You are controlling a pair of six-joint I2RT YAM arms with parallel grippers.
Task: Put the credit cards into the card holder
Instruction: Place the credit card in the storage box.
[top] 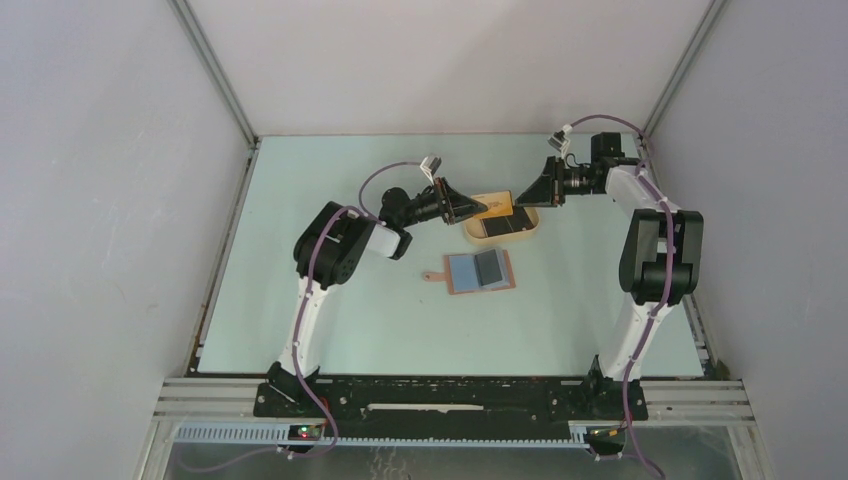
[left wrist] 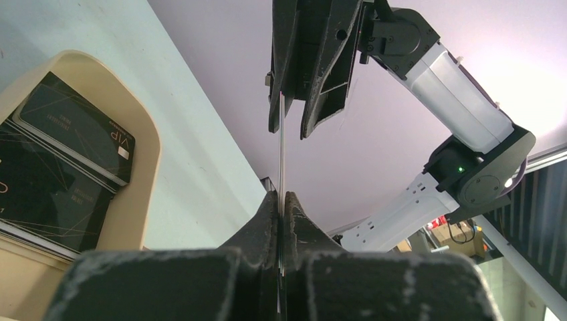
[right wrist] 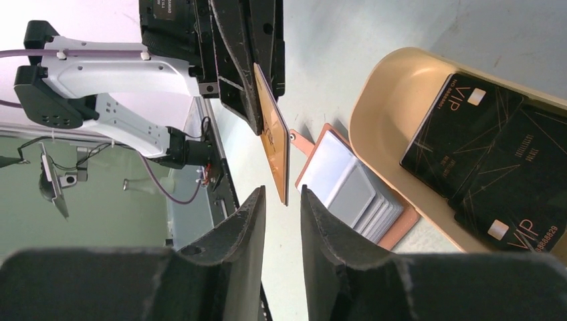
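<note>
the left claw (left wrist: 282, 200) is pinched tight on one end of the orange card (right wrist: 273, 144). it holds the card up in the air above the tray (right wrist: 366, 110), over the tray's far side. the card lies nearly flat. its long side runs straight from the left claw across to the right claw (right wrist: 281, 195), like a little bridge.

the right claw is partly open. its two fingers (right wrist: 254, 214) sit one on each side of the card's free end, with a gap between them. from the left wrist view the card looks very close to one finger, maybe touching it, but the right claw is not squeezing it.

the card holder (top: 478, 272) lies open and flat on the tabletop (top: 400, 335), just beside the tray, on the side nearer the arm bases. its grey pockets face up. the left claw is a bit nearer to it than the right claw.

i think the next move turns on this: the card points across the tray, but the pockets lie down low beside the tray. so the card has to tip down and go in edge first. black pieces (right wrist: 468, 144) lie inside the tray, and no claw touches them.
</note>
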